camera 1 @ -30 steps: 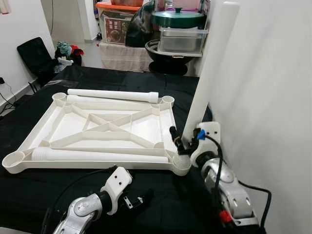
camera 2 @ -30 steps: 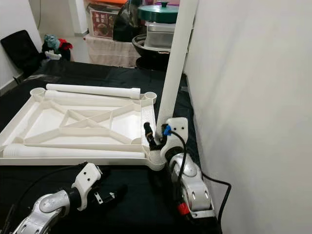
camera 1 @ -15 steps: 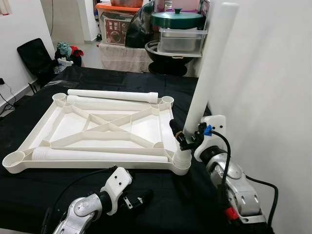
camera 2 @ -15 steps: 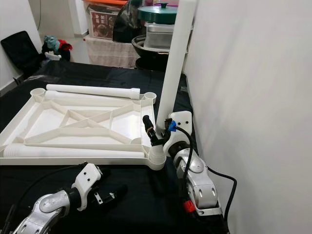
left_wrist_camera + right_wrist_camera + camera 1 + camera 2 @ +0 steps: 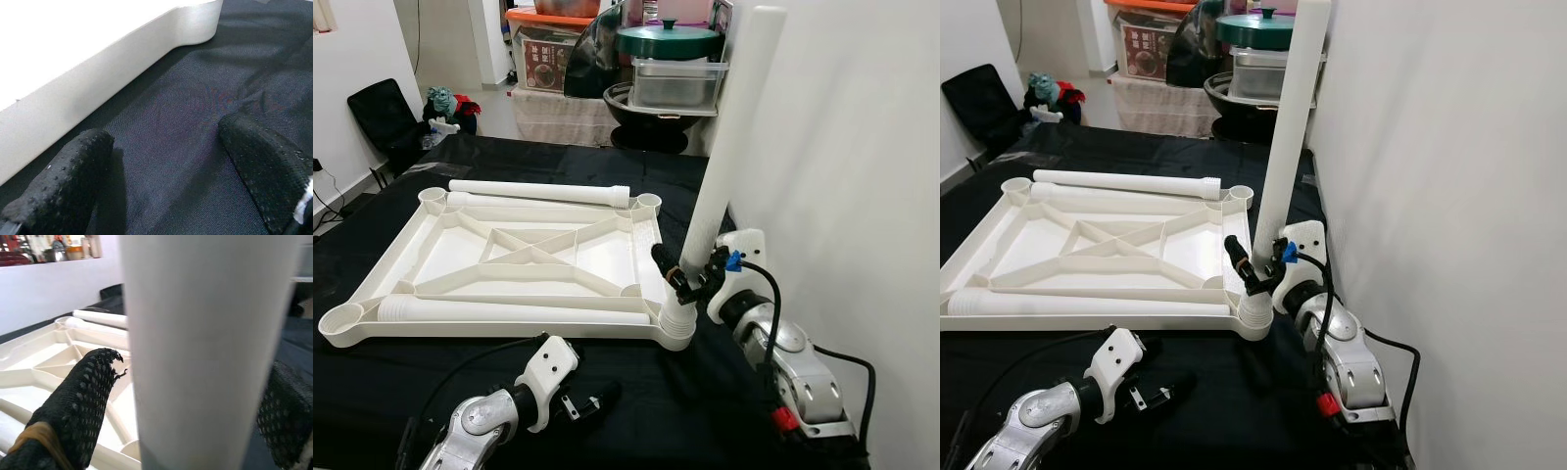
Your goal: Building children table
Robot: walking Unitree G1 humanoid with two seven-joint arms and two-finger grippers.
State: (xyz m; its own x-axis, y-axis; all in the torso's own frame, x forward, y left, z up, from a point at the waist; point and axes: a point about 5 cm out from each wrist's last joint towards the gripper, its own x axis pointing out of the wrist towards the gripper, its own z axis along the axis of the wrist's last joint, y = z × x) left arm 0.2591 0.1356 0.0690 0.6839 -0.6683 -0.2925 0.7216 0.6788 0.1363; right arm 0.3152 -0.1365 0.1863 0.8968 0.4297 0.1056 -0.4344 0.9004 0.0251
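Note:
The white tabletop point(image 5: 352, 328) lies upside down on black cloth, its cross ribs facing up. A long white leg point(image 5: 729, 147) stands nearly upright with its ribbed foot at the near right corner socket point(image 5: 677, 328). My right gripper point(image 5: 690, 279) is open around this leg just above the foot; in the right wrist view the leg point(image 5: 210, 347) sits between the black fingers point(image 5: 83, 396). Three more legs lie flat, two along the far edge point(image 5: 538, 192) and one along the near edge point(image 5: 509, 312). My left gripper point(image 5: 592, 401) rests open low over the cloth, beside the tabletop's front rim point(image 5: 98, 88).
A white wall point(image 5: 862, 196) runs close along the right side. Behind the cloth stand a green-lidded pot point(image 5: 669, 39), a metal container point(image 5: 677, 80) and a black bowl point(image 5: 651, 122). A black chair point(image 5: 382, 113) and toys point(image 5: 445, 100) are at the far left.
The right gripper has risen a little above the leg's ribbed foot at the corner socket. The right forearm has swung out towards the wall. The left arm has stayed put.

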